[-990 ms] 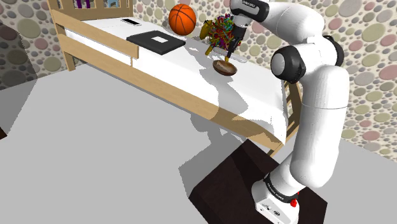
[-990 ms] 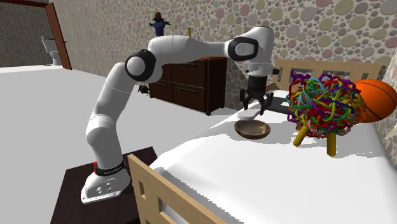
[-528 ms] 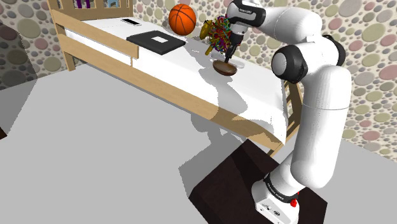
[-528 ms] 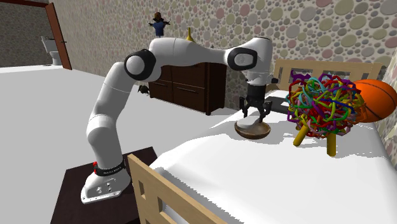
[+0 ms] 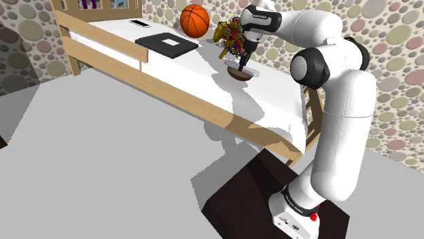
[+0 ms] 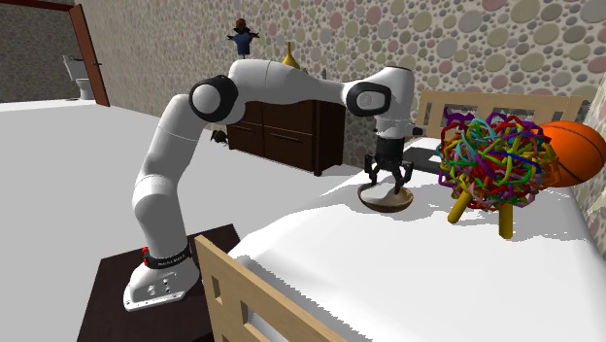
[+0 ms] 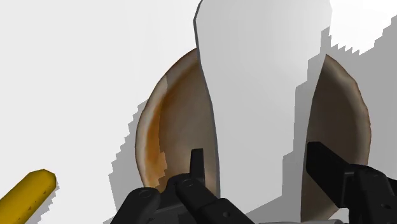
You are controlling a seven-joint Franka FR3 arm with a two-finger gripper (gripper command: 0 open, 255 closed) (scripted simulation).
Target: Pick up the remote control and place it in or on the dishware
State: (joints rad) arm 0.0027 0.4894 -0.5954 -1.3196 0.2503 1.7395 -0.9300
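My black gripper (image 7: 257,156) is shut on the remote control (image 7: 254,95), a plain white-grey slab clasped between the two fingers (image 7: 197,172). The remote hangs lengthwise over the hollow of the brown bowl (image 7: 168,127), which shows on both sides of it. On the white bed in the shoulder view, the gripper (image 5: 243,62) points straight down just above the bowl (image 5: 242,73). From the second exterior view the gripper (image 6: 387,180) reaches to the bowl's (image 6: 386,201) rim.
A tangle of coloured wires on yellow legs (image 6: 490,160) stands close beside the bowl, one yellow leg (image 7: 25,194) near the fingers. An orange basketball (image 5: 195,19), a black flat pad (image 5: 166,44) and a small white device (image 5: 140,23) lie farther along the wooden-framed bed (image 5: 170,85).
The gripper has come down with the remote, from a little above and beside the bowl to right over its hollow. The fingers stayed shut.
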